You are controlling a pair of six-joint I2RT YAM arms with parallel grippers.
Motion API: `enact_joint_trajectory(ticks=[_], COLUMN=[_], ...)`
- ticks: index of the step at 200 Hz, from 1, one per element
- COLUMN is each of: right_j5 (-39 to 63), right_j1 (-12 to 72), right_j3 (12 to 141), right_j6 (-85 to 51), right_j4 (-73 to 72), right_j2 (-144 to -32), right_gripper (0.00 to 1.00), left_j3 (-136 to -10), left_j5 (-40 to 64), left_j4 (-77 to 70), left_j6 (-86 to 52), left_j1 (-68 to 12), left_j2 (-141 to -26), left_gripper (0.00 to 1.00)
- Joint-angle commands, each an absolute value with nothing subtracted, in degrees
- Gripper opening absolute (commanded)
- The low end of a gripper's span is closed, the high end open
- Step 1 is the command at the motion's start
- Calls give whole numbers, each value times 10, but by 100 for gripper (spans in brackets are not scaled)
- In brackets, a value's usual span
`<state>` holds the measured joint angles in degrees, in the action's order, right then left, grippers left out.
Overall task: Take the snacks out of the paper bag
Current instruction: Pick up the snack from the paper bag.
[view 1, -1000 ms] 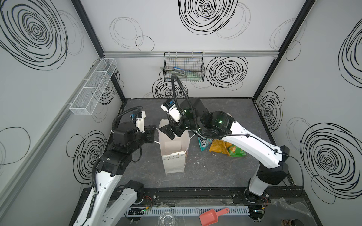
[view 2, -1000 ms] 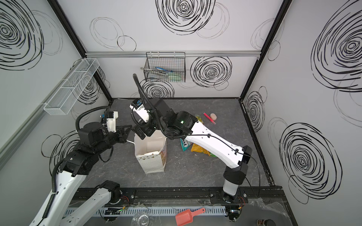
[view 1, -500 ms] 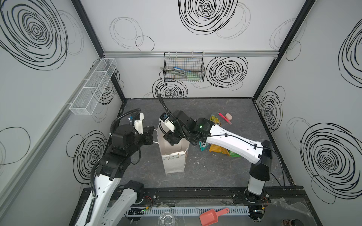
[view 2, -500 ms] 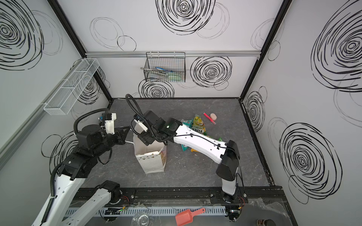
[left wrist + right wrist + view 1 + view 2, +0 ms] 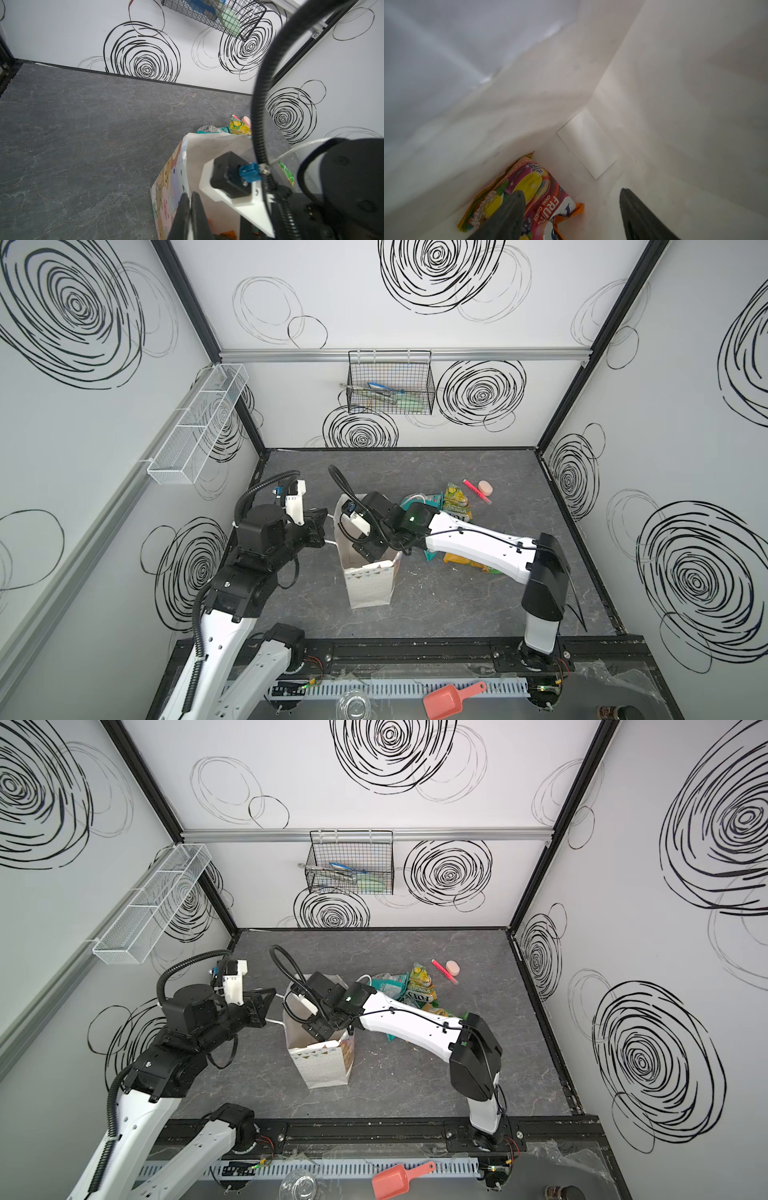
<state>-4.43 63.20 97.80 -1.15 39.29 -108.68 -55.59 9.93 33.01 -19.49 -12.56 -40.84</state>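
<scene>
In both top views, find the paper bag (image 5: 368, 580) standing upright mid-table, with loose snacks (image 5: 455, 506) piled at 2 o'clock from it. See the right gripper (image 5: 365, 553) dipped into the bag's mouth, and the left gripper (image 5: 320, 526) at 10 o'clock, pinched tight on the cord handle (image 5: 331, 542). In the left wrist view, spot thin, bendy paper sides. In the right wrist view, look past wide-apart fingers (image 5: 508, 212) at one candy packet (image 5: 544, 195) lying flat on the bag's floor. Probably light, crinkly, slippery: pinch a loose edge. Flat dark table (image 5: 436, 614), plenty of room outside; very tight inside.
</scene>
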Motion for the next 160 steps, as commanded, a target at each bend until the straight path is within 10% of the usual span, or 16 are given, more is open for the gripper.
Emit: enact_joint_trajectory(ticks=[1, 75, 160], right_j5=[-42, -36, -2], right_j1=[631, 658, 668], right_j3=[1007, 985, 852], right_j6=[-37, -36, -69], right_j4=[438, 433, 398], right_j2=[-1139, -1186, -1155], right_gripper=[79, 100, 97], left_j3=[-551, -549, -542], left_j5=[106, 105, 116], left_j4=[307, 309, 292], left_j6=[-188, -185, -196], left_j1=[-120, -118, -119], left_j2=[-406, -405, -406], left_gripper=[0, 0, 0])
